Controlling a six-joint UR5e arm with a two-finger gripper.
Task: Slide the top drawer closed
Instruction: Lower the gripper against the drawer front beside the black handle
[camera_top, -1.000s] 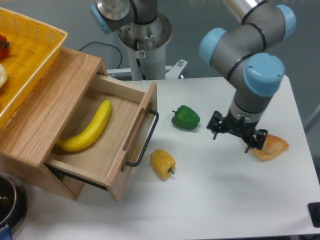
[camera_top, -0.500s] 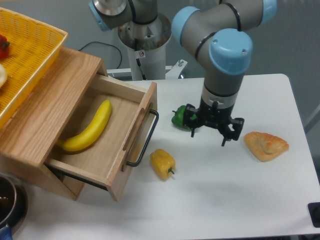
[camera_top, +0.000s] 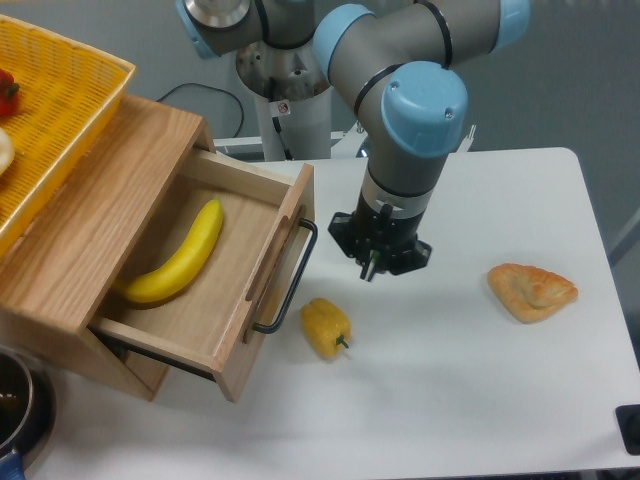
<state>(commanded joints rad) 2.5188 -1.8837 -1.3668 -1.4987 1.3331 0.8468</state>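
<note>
Top drawer (camera_top: 200, 285) is wide open, its black bar handle (camera_top: 288, 282) just left of the tool (camera_top: 372, 268). The tool's clenched.

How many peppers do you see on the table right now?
1: a yellow pepper lies near the open top drawer's handle. The arm above the gripper may hide another.

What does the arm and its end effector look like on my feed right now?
The arm has grey tubular links with light-blue caps at the joints, rising from a silver-grey base column that carries a small sticker. Its end effector is a compact black unit under a blue-capped wrist; the fingers are hard to make out.
</note>
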